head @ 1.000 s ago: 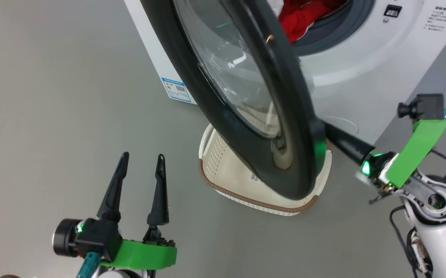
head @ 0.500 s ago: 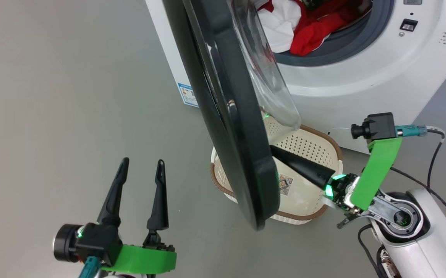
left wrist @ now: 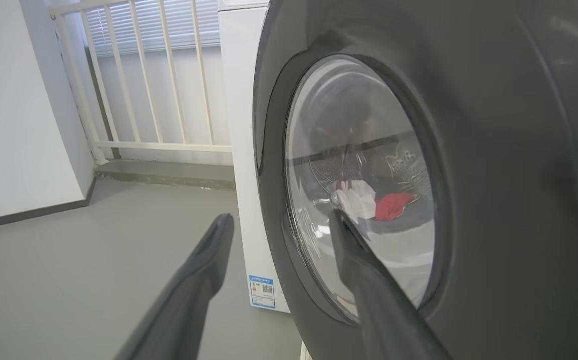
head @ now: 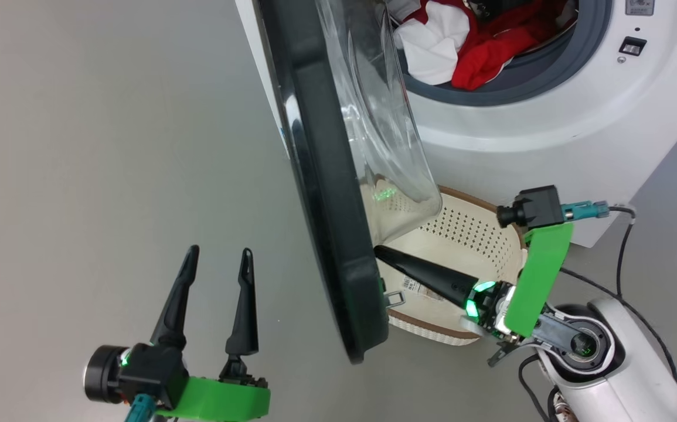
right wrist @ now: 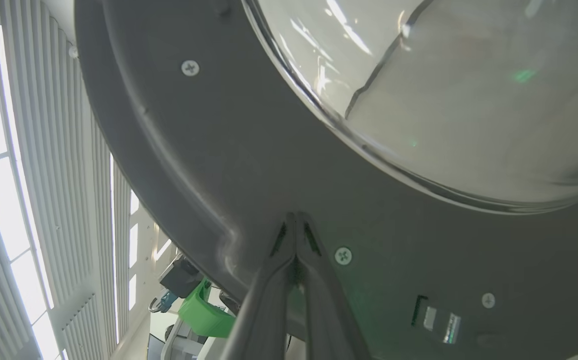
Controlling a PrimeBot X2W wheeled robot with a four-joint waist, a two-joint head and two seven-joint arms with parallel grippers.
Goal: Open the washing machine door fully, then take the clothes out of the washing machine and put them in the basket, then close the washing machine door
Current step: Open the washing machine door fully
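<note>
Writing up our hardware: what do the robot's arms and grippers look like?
The left gripper and right gripper each have two long, tapering black fingers and a small green light. A bright green bracket carries a small black camera with a teal plug and black cable. The right arm has a glossy white shell.

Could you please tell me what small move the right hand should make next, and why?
Probably push the washing machine door a little farther towards the robot's left. The shut right hand has its tips against the door's inner rim, and the door stands only partly open, above the basket, with the clothes not yet taken out.
</note>
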